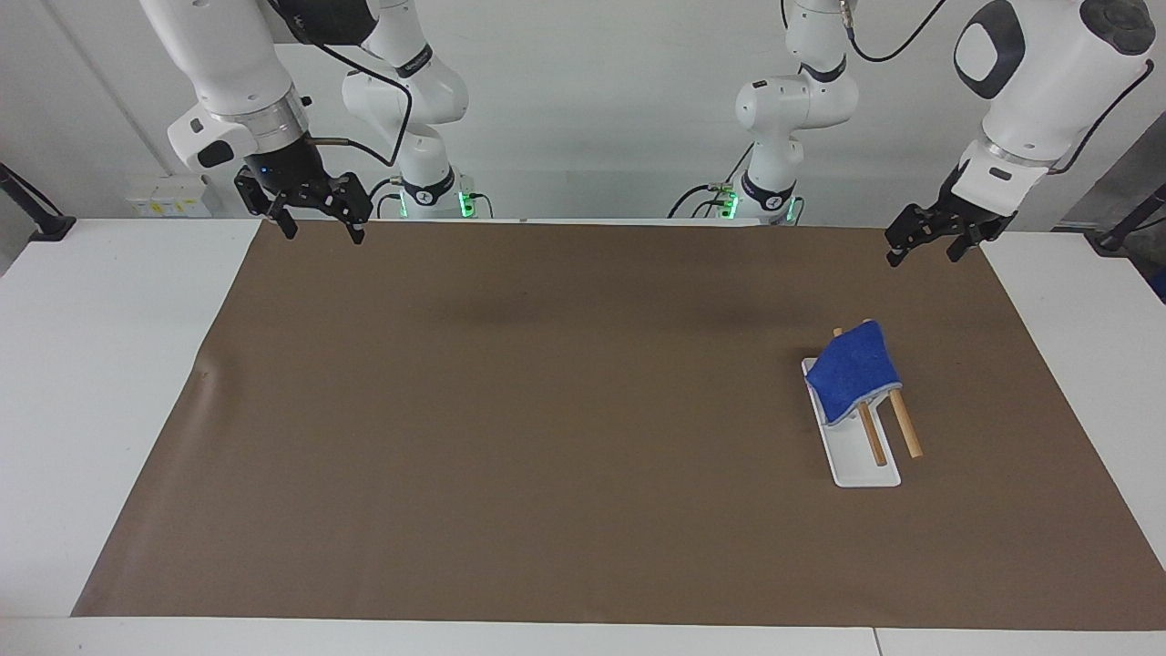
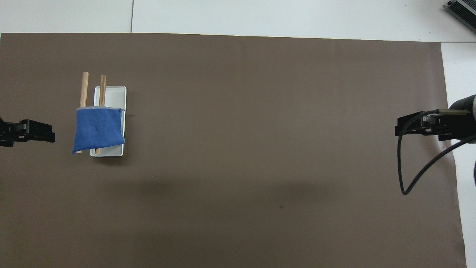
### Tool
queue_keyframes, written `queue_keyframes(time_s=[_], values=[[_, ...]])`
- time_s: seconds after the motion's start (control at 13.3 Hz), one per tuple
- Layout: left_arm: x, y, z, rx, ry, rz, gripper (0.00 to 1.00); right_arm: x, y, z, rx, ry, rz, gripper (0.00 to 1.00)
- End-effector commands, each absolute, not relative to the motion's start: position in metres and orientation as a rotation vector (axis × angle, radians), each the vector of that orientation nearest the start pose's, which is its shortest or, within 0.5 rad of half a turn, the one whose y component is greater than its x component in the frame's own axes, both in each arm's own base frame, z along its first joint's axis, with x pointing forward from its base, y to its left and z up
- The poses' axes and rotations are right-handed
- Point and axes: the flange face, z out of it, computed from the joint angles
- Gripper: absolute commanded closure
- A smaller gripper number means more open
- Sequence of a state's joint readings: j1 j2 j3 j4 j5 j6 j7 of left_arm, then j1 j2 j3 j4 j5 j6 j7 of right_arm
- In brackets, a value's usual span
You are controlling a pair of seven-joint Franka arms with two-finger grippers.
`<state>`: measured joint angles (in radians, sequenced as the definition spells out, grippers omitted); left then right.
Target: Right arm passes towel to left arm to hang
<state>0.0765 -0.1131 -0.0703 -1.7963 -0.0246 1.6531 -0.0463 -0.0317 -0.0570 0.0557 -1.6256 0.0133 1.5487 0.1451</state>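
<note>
The blue towel (image 1: 854,372) (image 2: 98,130) hangs draped over the two wooden rods (image 1: 906,428) (image 2: 84,87) of the white rack (image 1: 861,460) (image 2: 115,96), toward the left arm's end of the table. Nothing holds it. My left gripper (image 1: 922,259) (image 2: 50,134) hovers open and empty over the mat's edge, beside the rack and apart from it. Over the mat's edge at the right arm's end, my right gripper (image 1: 323,235) (image 2: 399,128) stands open and empty, with a blue light at its wrist.
A brown mat (image 1: 547,410) covers most of the white table (image 1: 100,383). A black cable (image 2: 403,175) loops down from the right wrist. A grey device (image 2: 463,9) shows at the table's corner farthest from the robots, at the right arm's end.
</note>
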Motion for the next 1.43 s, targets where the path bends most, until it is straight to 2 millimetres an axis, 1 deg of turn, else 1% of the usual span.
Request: queue_keyframes(time_s=[0.0, 0.38, 0.68, 0.98, 1.35], values=[[0.5159, 0.0001, 0.5857, -3.153, -0.102, 0.049, 0.00, 0.5291, 0.0148, 0.6329, -3.144, 0.179, 0.048, 0.00], [0.5159, 0.0001, 0.5857, -3.153, -0.102, 0.049, 0.00, 0.5247, 0.0139, 0.6354, -3.147, 0.172, 0.064, 0.00], [0.5159, 0.0001, 0.5857, -3.153, -0.102, 0.049, 0.00, 0.5252, 0.0148, 0.6341, -3.132, 0.170, 0.059, 0.00], [0.5161, 0.0002, 0.5859, -3.154, -0.102, 0.047, 0.00, 0.5253, 0.0083, 0.6334, -3.130, 0.190, 0.061, 0.00], [0.5159, 0.0001, 0.5857, -3.153, -0.102, 0.049, 0.00, 0.5253, 0.0083, 0.6334, -3.130, 0.190, 0.061, 0.00]])
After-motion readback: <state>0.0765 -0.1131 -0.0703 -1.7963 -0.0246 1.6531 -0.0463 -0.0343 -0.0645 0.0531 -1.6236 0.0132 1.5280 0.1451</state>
